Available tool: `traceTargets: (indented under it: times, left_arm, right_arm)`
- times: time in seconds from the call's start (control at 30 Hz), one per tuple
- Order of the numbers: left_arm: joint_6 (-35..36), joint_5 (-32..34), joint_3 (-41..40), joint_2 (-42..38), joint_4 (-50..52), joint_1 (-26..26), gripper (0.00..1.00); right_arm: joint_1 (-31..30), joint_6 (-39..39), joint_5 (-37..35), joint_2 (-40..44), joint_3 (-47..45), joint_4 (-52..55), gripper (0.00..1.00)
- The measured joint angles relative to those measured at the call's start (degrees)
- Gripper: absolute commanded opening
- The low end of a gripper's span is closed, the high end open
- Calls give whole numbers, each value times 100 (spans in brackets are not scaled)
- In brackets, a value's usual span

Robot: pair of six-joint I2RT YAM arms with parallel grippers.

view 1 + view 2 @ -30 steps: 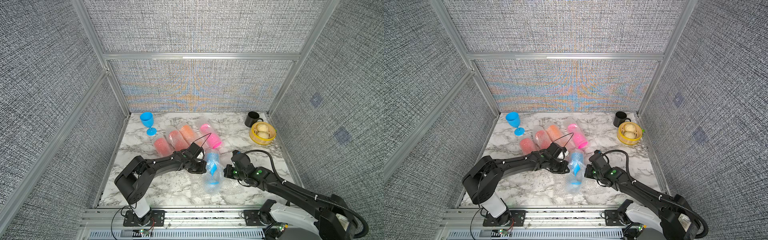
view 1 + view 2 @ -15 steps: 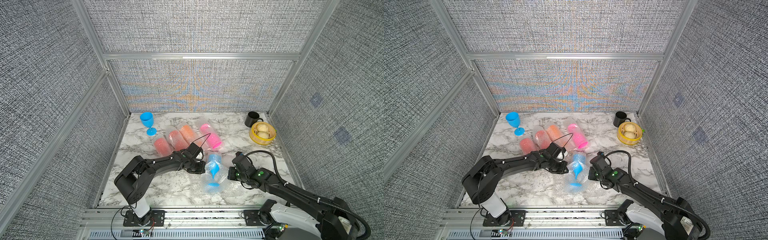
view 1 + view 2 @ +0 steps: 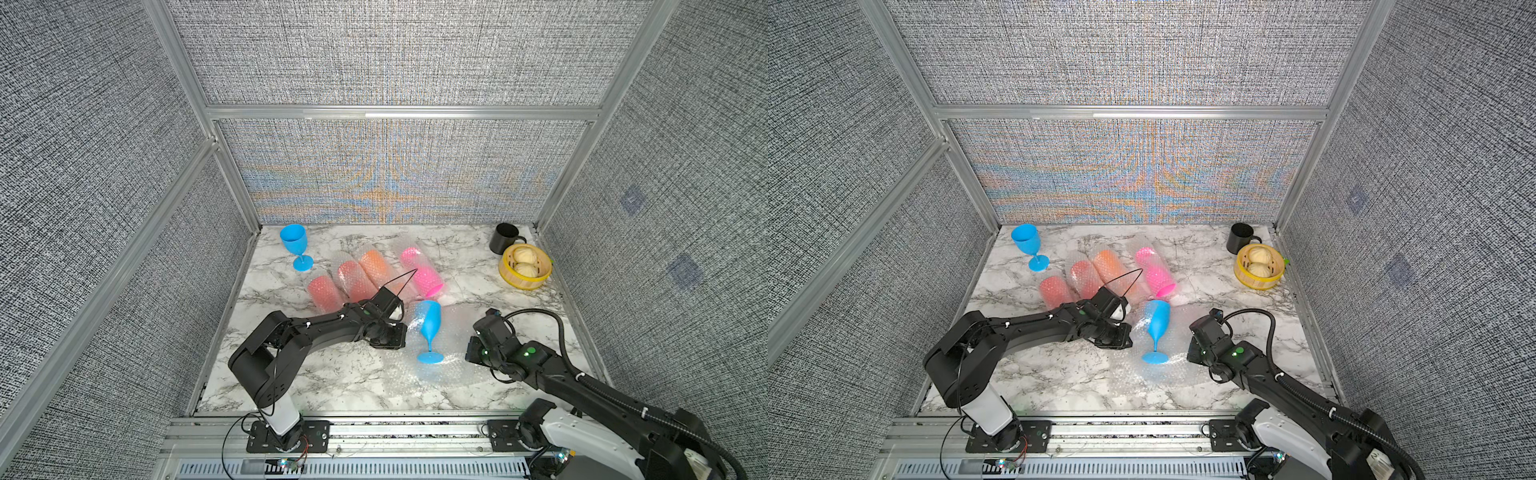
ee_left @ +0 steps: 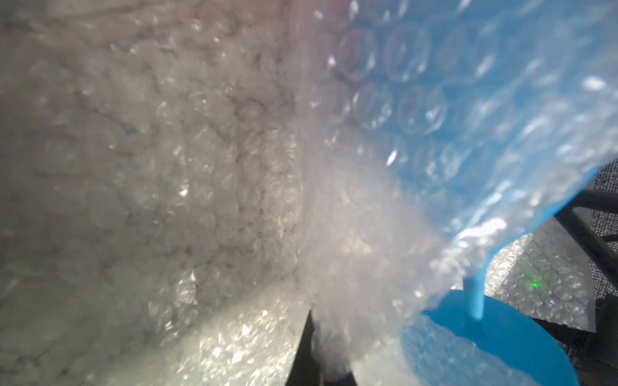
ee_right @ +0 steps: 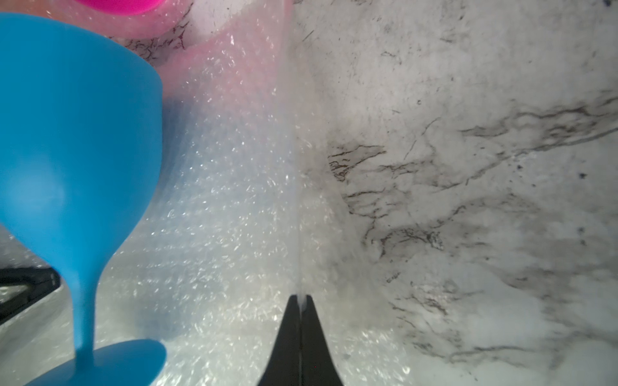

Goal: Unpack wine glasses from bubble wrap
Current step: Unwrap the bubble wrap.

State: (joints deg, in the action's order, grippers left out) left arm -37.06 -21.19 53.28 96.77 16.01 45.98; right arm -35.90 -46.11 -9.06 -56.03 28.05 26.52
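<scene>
Now the blue goblet (image 3: 430,328) lies nearly bare near the worktop's (image 3: 332,374) front edge, its bubble wrap (image 3: 455,372) pulled flat beneath it, no longer rolled round; this glass looks almost freed; left hand (image 3: 404,335) and right hand (image 5: 301,302) each pinch tight on a sheet edge; by the right edge the steamer basket (image 3: 524,283) holds two buns (image 3: 524,254); the black mug (image 3: 503,240) shows only dark inside.

Both top views look steeply down from high above the front edge toward the back wall (image 3: 395,174), and they share nearly the whole counter (image 3: 353,386). The left wrist view sits very near the bubble wrap (image 4: 167,167). The right wrist view looks along the right claw (image 5: 302,300), low over the counter. Both wrist views catch the same blue goblet (image 5: 73,150).
</scene>
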Motion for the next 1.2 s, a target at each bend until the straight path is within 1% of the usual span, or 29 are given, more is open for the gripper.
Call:
traceTargets:
  times: [0.1, 0.13, 0.17, 0.2, 0.23, 0.27, 0.33, 0.4, 0.43, 0.57, 0.63, 0.7, 0.87, 0.93, 1.03, 1.13, 1.2]
  left_arm:
    - [-2, -44, 37, 4, 0, -2, 0]
    - [-2, -57, 52, 7, 0, 0, 0]
    - [-2, -94, 72, 9, -2, 0, 0]
    - [-2, -111, 79, 9, -4, 0, 3]
    - [-4, -131, 81, 9, -7, 0, 10]
    - [-4, -131, 81, 7, -7, 0, 12]
    - [-42, -133, 59, -17, -9, 0, 14]
    - [-63, -133, 48, -33, -9, 0, 21]
    - [-66, -133, 46, -33, -9, 0, 24]
    - [-72, -122, 11, -114, 2, 0, 36]
    - [-103, -74, -4, -251, 57, 0, 42]
    - [-109, 13, -7, -442, 151, 0, 46]
    - [-114, 378, -7, -1106, 603, 0, 51]
    - [-107, 603, -4, -1438, 837, 0, 52]
    - [-61, 1115, 61, -2011, 1327, 0, 53]
    - [-48, 1840, 201, -2566, 1812, 0, 53]
    - [-15, 2312, 232, -2916, 2050, 0, 53]
  right_arm:
    - [0, 120, 149, -107, 120, 9, 0]
    - [0, 151, 179, -118, 175, 17, 7]
    - [0, 190, 190, -114, 251, 42, 17]
    - [0, 227, 188, -94, 326, 79, 26]
    - [0, 267, 181, -63, 398, 133, 34]
    - [0, 326, 155, -15, 496, 214, 41]
    - [0, 442, 72, 94, 667, 354, 52]
    - [0, 531, -46, 221, 868, 538, 60]
    - [0, 595, -105, 262, 951, 597, 61]
    - [0, 922, -192, 260, 1419, 848, 61]
    - [0, 1097, 39, 83, 1652, 879, 60]
    - [-9, 1261, 424, -177, 1845, 881, 60]
    - [-151, 1386, 1132, -603, 1897, 688, 60]
    - [-205, 1384, 1318, -726, 1875, 557, 60]
    - [-269, 1344, 1488, -929, 1871, 358, 62]
    - [-308, 1250, 1550, -1082, 1871, 186, 63]
    - [-308, 1123, 1550, -1185, 1871, 79, 67]
